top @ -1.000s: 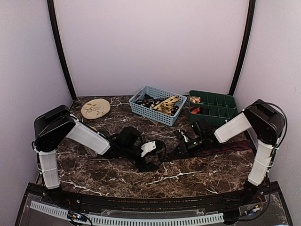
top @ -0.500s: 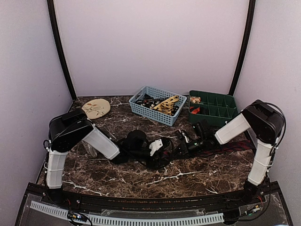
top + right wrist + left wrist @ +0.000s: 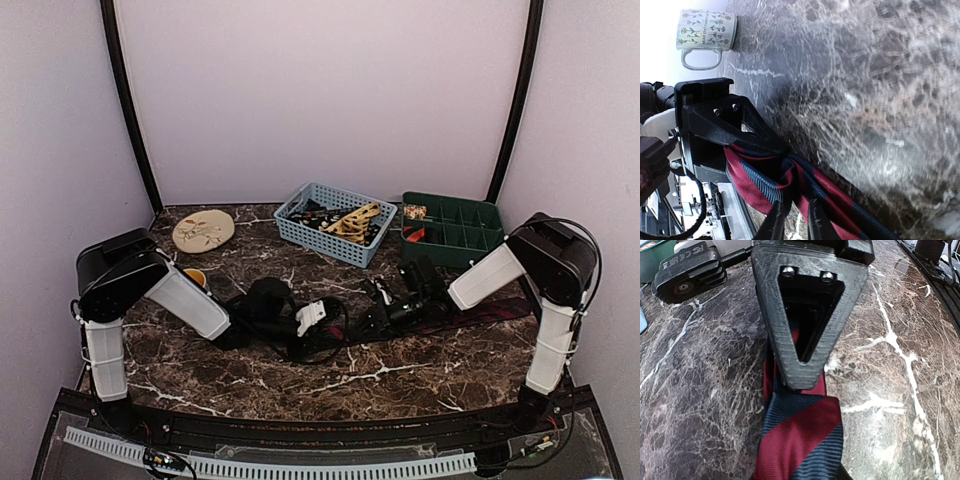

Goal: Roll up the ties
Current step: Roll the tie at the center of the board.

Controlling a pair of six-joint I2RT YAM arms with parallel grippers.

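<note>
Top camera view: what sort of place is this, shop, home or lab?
Most likely a robot lab test cell: left arm and right arm bolted at a marble-patterned table, plain pale walls closing it in, and staged props, a blue basket of ties and a green divided tray.

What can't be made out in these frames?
1. Tie, top view: dark on the dark table, so its full run is unclear.
2. Basket, top view: contents too small to count.
3. Right gripper, right wrist view: fingers cut off by the bottom edge, so it is unclear whether they pinch the tie.
4. Tie, left wrist view: bottom edge cuts off its wide part.
</note>
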